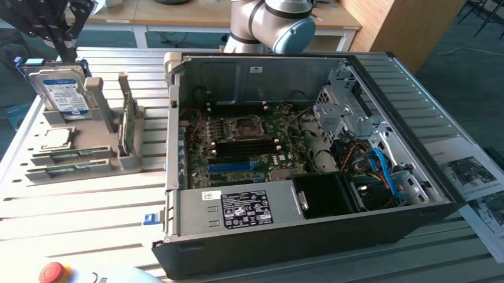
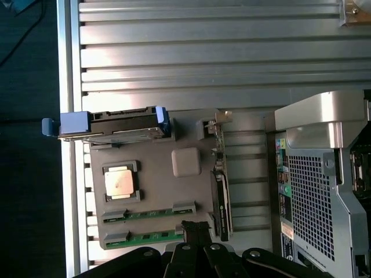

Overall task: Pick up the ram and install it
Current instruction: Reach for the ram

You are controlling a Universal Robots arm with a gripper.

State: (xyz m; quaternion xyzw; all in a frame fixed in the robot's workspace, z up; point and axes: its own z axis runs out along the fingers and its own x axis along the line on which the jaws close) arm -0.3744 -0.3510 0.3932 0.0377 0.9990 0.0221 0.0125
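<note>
Ribbed, shiny slatted aluminium desk [image 1: 87, 206]. On it sits an open black steel pc case [image 1: 315, 236] with a green motherboard [image 1: 268, 127] inside. Just beside the case, a matte grey plastic holder [image 2: 151, 191] carries the ram [image 2: 221, 197], a long thin green board with small black chips, standing on edge in a slot (one more green stick sits low in the same holder). The black hand [image 2: 196, 227] is closed, gripping nothing, above the holder near the ram's end.

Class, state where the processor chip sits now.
Exterior view's left: the processor chip lies on the grey holder, between the upright hard drive and the flat ram sticks.
</note>
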